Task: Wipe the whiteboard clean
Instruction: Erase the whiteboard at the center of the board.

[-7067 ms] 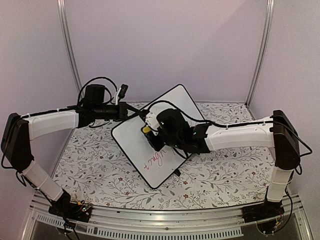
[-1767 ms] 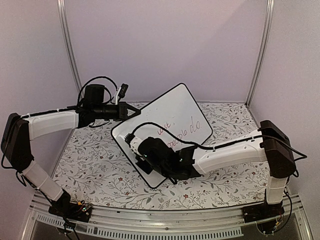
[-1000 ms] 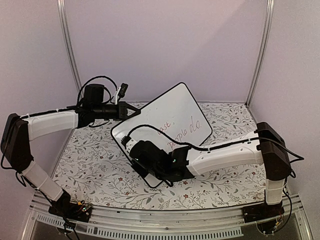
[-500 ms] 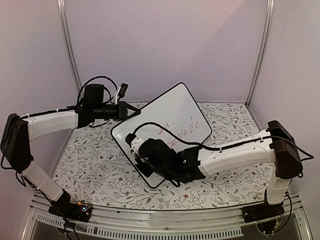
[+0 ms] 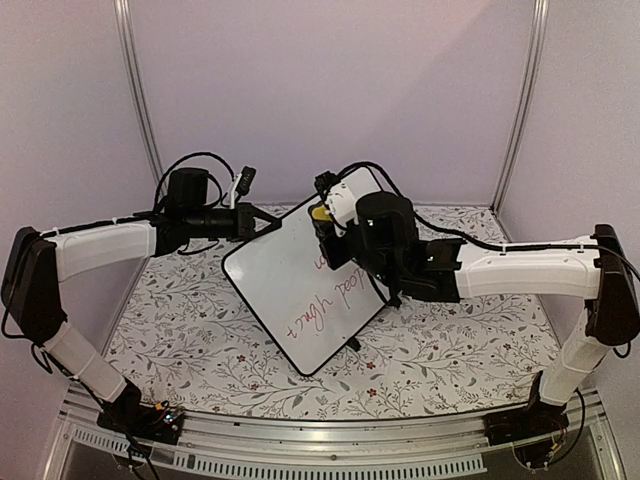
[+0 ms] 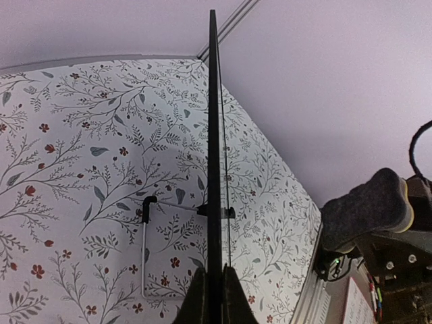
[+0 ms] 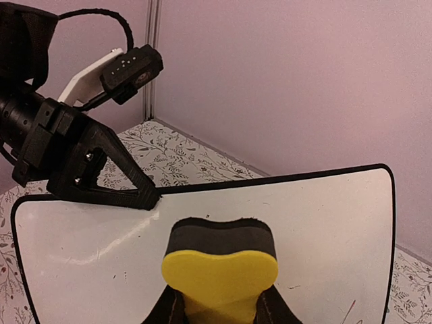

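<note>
- The floral tabletop (image 5: pixel 450 350) carries the whiteboard (image 5: pixel 270 275), which we see propped at a tilt near the middle, with red writing (image 5: pixel 322 298) low on its face.
- Our left tool (image 5: pixel 272 226) pinches the board's far left edge.
- Our right tool (image 7: pixel 219 307) clamps a yellow-backed eraser (image 7: pixel 219 266) before the board's top; we cannot tell whether it touches.

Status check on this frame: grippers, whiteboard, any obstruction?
Left gripper shut on whiteboard edge. Right gripper shut on eraser near board's top. Red writing unerased lower down. No obstruction seen.
</note>
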Robot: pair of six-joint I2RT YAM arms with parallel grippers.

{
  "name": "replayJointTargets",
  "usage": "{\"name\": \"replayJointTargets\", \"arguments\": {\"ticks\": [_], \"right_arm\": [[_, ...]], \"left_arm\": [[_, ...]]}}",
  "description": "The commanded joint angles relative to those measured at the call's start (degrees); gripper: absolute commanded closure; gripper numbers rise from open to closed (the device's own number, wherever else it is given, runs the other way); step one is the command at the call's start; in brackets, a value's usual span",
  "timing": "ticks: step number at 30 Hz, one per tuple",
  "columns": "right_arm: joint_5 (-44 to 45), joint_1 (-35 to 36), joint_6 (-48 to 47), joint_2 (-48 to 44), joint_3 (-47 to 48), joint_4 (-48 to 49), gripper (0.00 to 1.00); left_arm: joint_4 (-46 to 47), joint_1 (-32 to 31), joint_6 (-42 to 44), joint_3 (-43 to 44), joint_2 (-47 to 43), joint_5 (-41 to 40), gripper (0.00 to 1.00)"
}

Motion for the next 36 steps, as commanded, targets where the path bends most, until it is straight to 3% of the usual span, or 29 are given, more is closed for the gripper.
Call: {"name": "replayJointTargets", "arguments": {"ticks": [1,16,36], "right_arm": [[-3.6,-1.5,-2.7,3.9,1.3,7.0,1.0],[-12.6,-6.2,-0.5,13.0,3.2,7.7,1.0],[-15.6,-6.3,3.6,8.4,-10.9,9.5,1.0]], "left_arm": [[2.7,-0.9,1.0,0.0,-2.2,2.1,1.0],[2.7,-0.8,1.1,0.1,-2.1,2.2,1.0],[2.4,-0.7,0.9,0.2,-1.9,1.4,1.0]]}}
